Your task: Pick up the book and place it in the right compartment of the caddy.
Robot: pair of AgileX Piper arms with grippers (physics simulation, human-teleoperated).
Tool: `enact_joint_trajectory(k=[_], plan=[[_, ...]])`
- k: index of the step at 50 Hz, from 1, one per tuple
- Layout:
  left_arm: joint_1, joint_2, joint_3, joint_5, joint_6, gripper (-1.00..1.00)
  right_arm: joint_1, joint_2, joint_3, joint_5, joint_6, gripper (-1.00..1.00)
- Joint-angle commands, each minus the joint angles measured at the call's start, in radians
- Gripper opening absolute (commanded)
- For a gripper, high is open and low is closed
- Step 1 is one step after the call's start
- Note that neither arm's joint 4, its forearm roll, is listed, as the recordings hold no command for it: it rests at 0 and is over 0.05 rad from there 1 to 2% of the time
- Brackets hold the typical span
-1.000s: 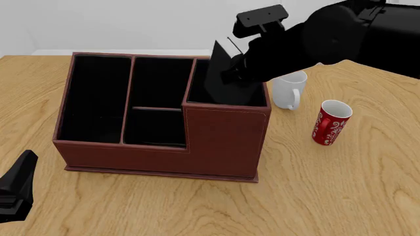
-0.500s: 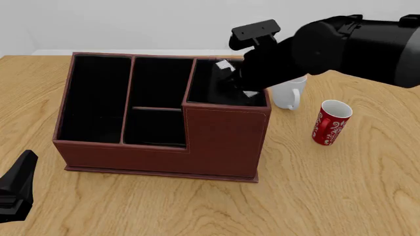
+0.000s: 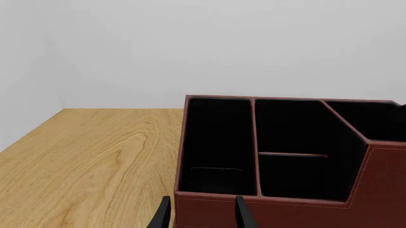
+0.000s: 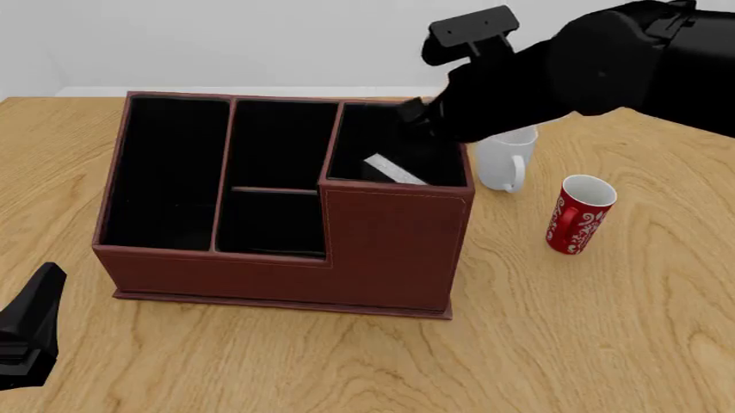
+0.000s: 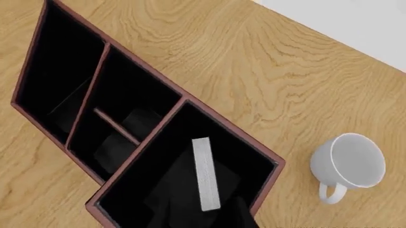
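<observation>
The reddish-brown caddy (image 4: 391, 241) stands mid-table. The black book (image 4: 391, 169) lies tilted inside the right compartment (image 4: 365, 138), its white page edge facing up. In the right wrist view the book (image 5: 204, 173) leans against the black lining of that compartment (image 5: 254, 159). My right gripper (image 4: 416, 114) hangs just above the compartment's back right corner, open and apart from the book. My left gripper (image 3: 203, 218) is open and empty, low at the table's near left (image 4: 29, 331), in front of the caddy (image 3: 273, 204).
A white mug (image 4: 505, 159) stands right of the caddy, close under my right arm; it also shows in the right wrist view (image 5: 347, 161). A red patterned mug (image 4: 577, 213) stands further right and nearer. The caddy's long left section (image 4: 167, 172) holds nothing.
The book went from upright in my right gripper to lying loose and tilted inside the right compartment. My right gripper let go and rose up and to the right. The left arm stayed still.
</observation>
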Motion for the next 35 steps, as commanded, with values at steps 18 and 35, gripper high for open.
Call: enact_joint_trajectory(k=[18, 35], plan=[[0.000, 0.000, 0.000, 0.000, 0.000, 1.00, -0.023, -0.371, 0.370, -0.224, -0.263, 1.00], [0.000, 0.000, 0.000, 0.000, 0.000, 1.00, -0.067, -0.742, 0.685, -0.404, -0.239, 1.00]])
